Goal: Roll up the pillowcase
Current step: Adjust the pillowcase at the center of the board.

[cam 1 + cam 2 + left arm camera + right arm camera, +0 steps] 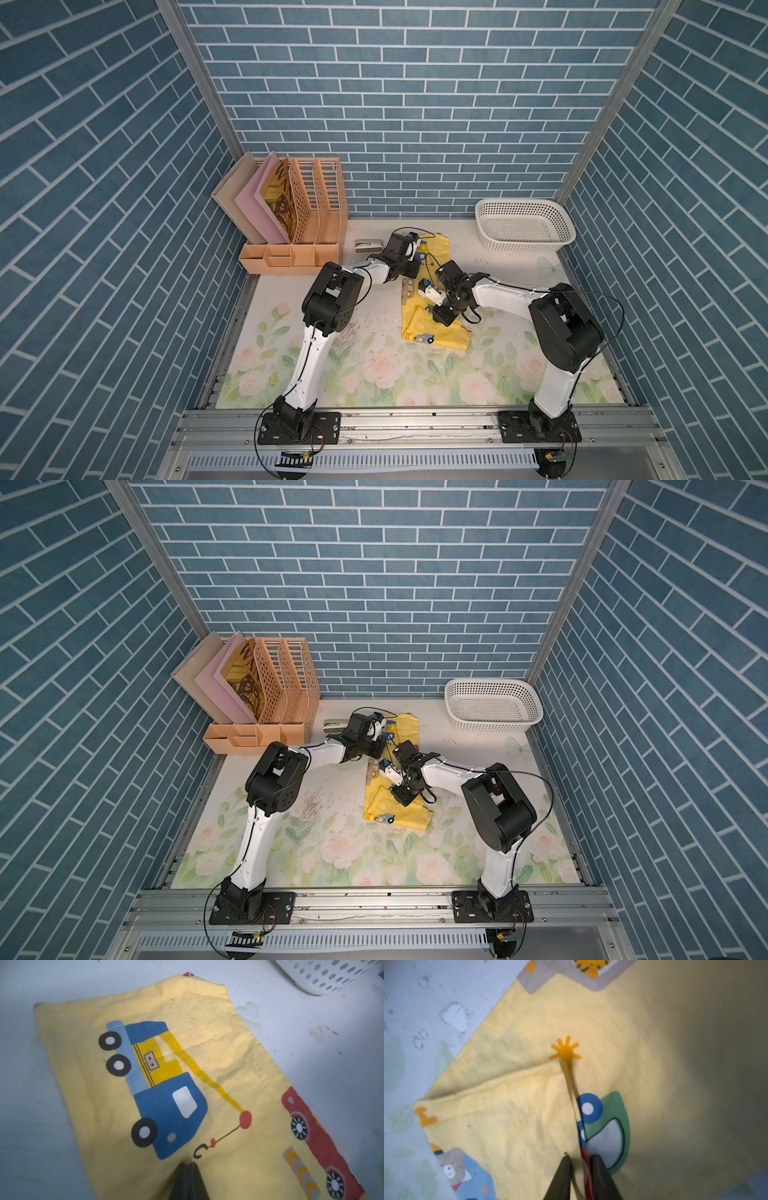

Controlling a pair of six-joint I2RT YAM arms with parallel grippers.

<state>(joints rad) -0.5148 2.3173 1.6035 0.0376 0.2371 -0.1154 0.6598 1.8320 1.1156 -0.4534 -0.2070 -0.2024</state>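
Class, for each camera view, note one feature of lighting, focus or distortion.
In both top views, even light, wide-angle lens splays the brick walls; left wrist view, bluish cast, pillowcase print sharp; right wrist view, soft focus, deep shadow across part of it.

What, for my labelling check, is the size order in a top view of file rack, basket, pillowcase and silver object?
1. File rack
2. Pillowcase and basket: look alike, pillowcase partly covered, so unranked
3. Silver object
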